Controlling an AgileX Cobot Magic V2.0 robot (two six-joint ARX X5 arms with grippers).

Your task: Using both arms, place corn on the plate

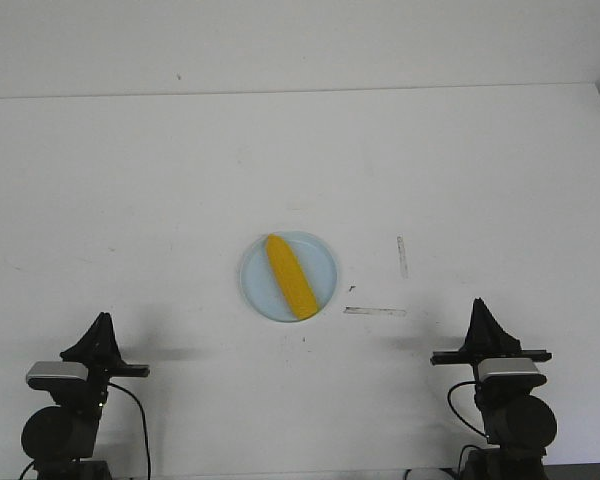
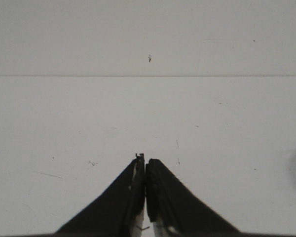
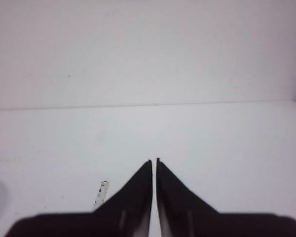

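Corn (image 1: 291, 277) on plate (image 1: 323, 262), plate's near rim faint

— What's the surface?
— A wide white table (image 1: 130, 200), faintly scuffed (two pale tape strips (image 1: 375, 311) near the middle-right).
— And behind it?
— A plain white wall (image 1: 300, 40), evenly lit.

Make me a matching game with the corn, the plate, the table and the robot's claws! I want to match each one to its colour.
Things:
1. corn
2. plate
3. table
4. left gripper and right gripper

Colours:
A. white
B. black
C. bright yellow
D. pale blue

Pairs: 1-C, 2-D, 3-A, 4-B
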